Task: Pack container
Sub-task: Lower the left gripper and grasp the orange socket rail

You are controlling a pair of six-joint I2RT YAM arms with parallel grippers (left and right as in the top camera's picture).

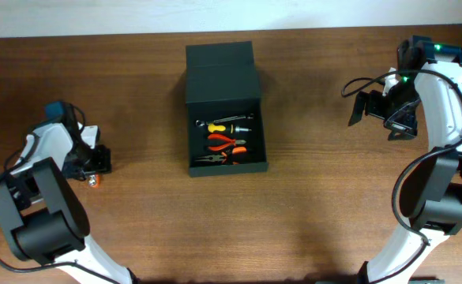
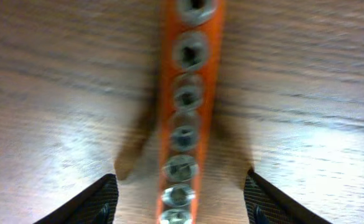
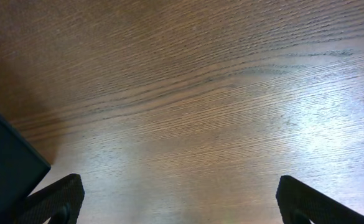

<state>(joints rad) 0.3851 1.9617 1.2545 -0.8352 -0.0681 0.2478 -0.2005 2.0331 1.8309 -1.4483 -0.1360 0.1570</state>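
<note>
The dark container point(image 1: 225, 166) sits open at the table's middle, its flap lid point(image 1: 219, 72) folded back. Inside lie orange-handled pliers point(image 1: 227, 144) and other hand tools. My left gripper point(image 1: 95, 162) is at the far left, open, its fingers on either side of an orange socket rail point(image 2: 185, 112) that lies on the wood; its sockets show in the left wrist view, and only its tip point(image 1: 93, 181) shows overhead. My right gripper point(image 1: 370, 108) is open and empty at the far right, above bare wood. A corner of the container point(image 3: 7, 165) shows in the right wrist view.
The brown wooden table point(image 1: 325, 205) spans the view, with a pale wall strip along the far edge. The arms' bases stand at the lower left point(image 1: 45, 225) and lower right point(image 1: 444, 201).
</note>
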